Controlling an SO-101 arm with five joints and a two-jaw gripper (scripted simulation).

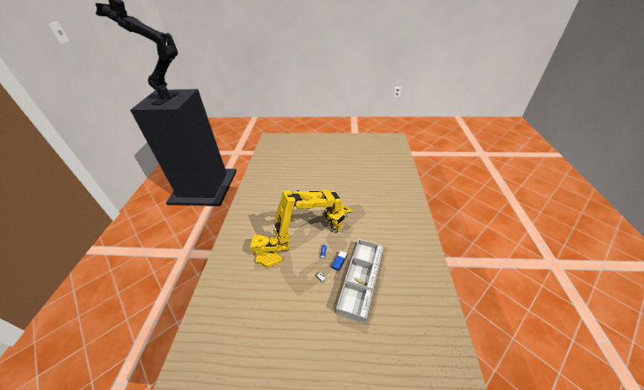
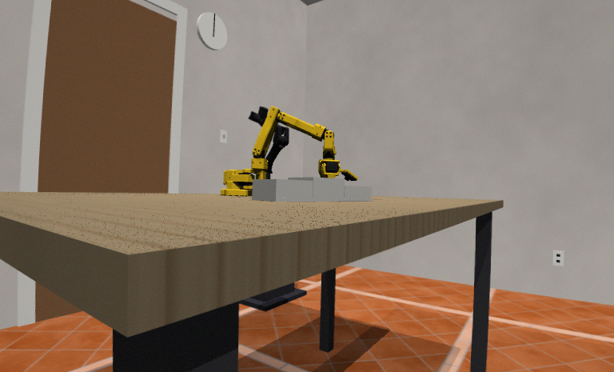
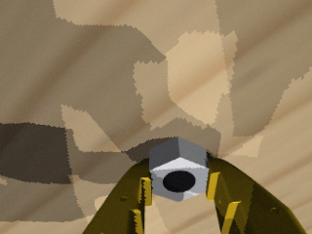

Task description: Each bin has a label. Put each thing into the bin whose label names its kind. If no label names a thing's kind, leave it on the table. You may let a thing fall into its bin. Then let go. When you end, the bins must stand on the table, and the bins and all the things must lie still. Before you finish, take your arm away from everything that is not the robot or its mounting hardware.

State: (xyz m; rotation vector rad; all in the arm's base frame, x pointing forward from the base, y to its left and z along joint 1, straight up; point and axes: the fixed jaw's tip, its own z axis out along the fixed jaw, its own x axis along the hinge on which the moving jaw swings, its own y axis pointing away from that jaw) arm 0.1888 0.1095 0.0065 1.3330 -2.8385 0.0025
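A grey hex nut (image 3: 177, 171) is clamped between the nearly closed claw (image 3: 177, 189) at the lower centre of the wrist view, low over the table (image 3: 97, 14).

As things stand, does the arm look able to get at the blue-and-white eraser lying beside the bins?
Probably yes, but not at once. The eraser lies close beside the bins, nothing over it, well out from the arm's base. However, the gripper has its jaws shut on a grey hex nut, which must be released first.
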